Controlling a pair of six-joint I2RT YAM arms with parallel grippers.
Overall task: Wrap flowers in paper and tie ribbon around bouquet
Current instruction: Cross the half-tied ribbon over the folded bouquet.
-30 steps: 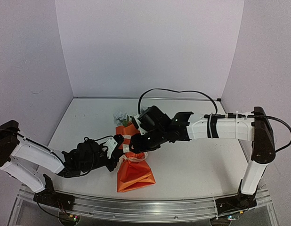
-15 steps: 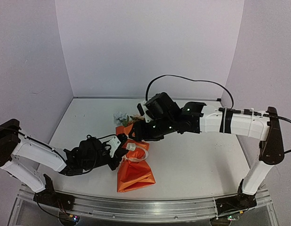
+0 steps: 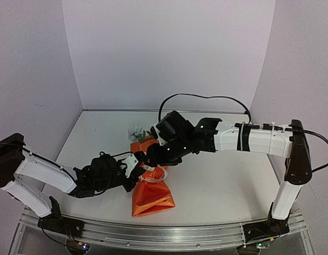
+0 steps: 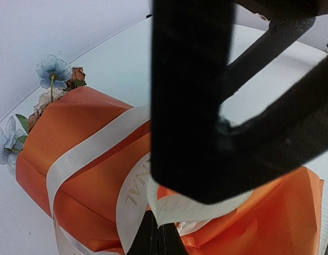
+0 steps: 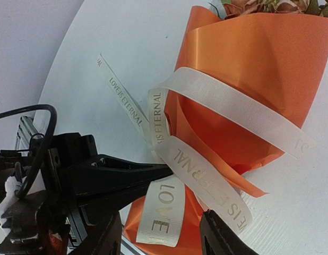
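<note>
Ribbon [image 5: 227,106] loops the waist of the bouquet [image 3: 150,191], which lies on the bench [image 3: 217,180] with its blooms pointing away from the bases. The left pincer [image 5: 166,170] pinches the ribbon's crossing. The right pincer [image 5: 161,229], spread, hovers just above the loose tails.

Soft, even overhead light, white table [image 3: 222,180] evenly bright, faint shadow beneath the bouquet [image 3: 152,197], top view slightly grainy, left wrist view dominated by a soft-edged, out-of-focus black machine part [image 4: 190,95], right wrist view sharp, satin sheen on orange paper [image 5: 259,58], ribbon [image 5: 227,106] lettering legible
</note>
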